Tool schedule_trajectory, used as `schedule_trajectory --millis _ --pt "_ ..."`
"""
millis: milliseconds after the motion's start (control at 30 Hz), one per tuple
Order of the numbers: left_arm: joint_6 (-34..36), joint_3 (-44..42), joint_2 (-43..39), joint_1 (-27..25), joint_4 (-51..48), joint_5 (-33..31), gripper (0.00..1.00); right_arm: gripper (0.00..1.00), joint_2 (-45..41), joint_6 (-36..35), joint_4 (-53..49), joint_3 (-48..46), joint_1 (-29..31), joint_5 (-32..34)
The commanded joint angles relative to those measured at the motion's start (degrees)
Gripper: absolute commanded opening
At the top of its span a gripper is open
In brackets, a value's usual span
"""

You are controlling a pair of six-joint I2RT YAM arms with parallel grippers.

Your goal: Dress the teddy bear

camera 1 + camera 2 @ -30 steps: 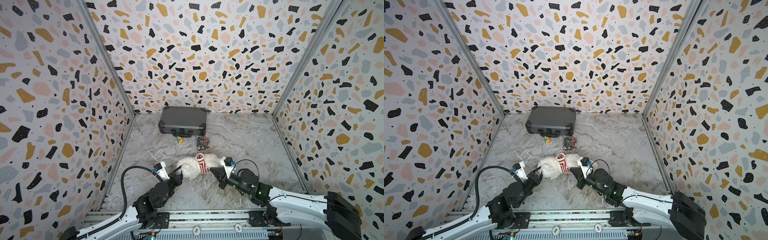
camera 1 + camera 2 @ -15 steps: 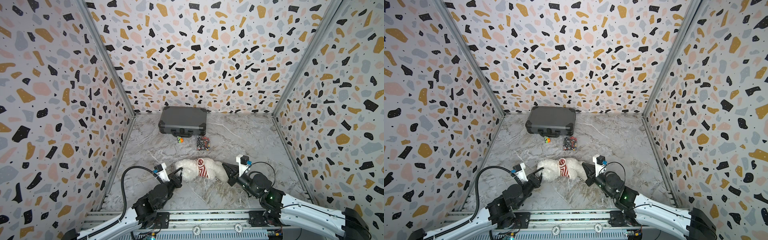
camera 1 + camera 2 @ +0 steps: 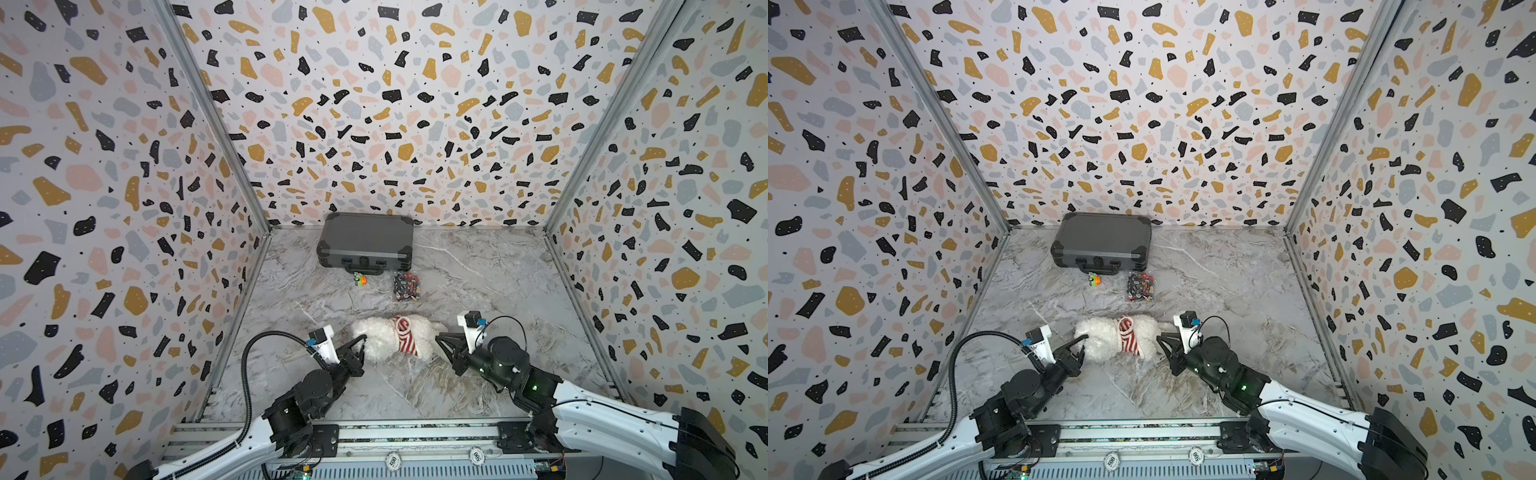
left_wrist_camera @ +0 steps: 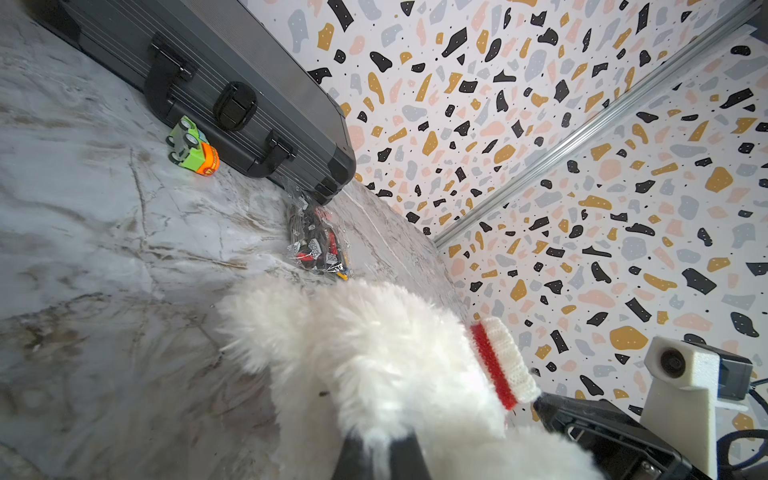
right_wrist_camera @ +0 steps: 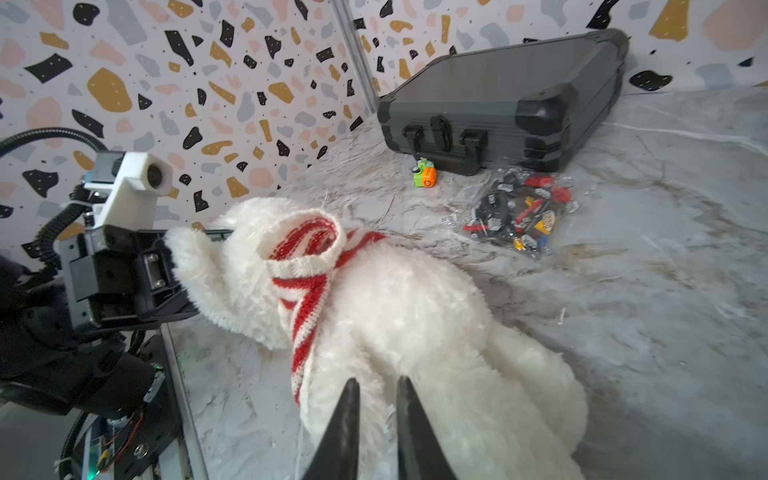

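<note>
Forward on the marble surface (image 3: pixel 478 291): teddy bear (image 3: pixel 376 341), face hidden, striped scarf (image 3: pixel 404 338) round neck. Pinched at the head end by left fingers (image 4: pixel 353 461), tips buried. Flanked at the leg end by right fingers (image 5: pixel 345 432), slightly parted.

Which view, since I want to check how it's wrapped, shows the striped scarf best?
The right wrist view: the scarf shows an open, empty loop on top of the teddy bear, with one tail trailing off. Both top views show only a small striped band; the left wrist view catches just one edge.
</note>
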Motion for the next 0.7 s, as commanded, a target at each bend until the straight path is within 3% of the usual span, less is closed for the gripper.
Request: schedule_trajectory --millis 0,200,667 --pt "0.94 -0.78 0.42 0.29 4.67 0.56 0.00 0.20 3.09 -0.35 0.59 3.20 0.39 -6.49" --pt "0.87 -1.01 0.78 0.29 4.55 0.66 0.00 0.18 7.42 -0.61 1.67 5.72 0.64 -9.87" --pt "0.08 -1.74 1.05 0.25 5.34 0.31 0.00 0.13 13.13 -2.94 -2.49 9.86 2.24 -6.93"
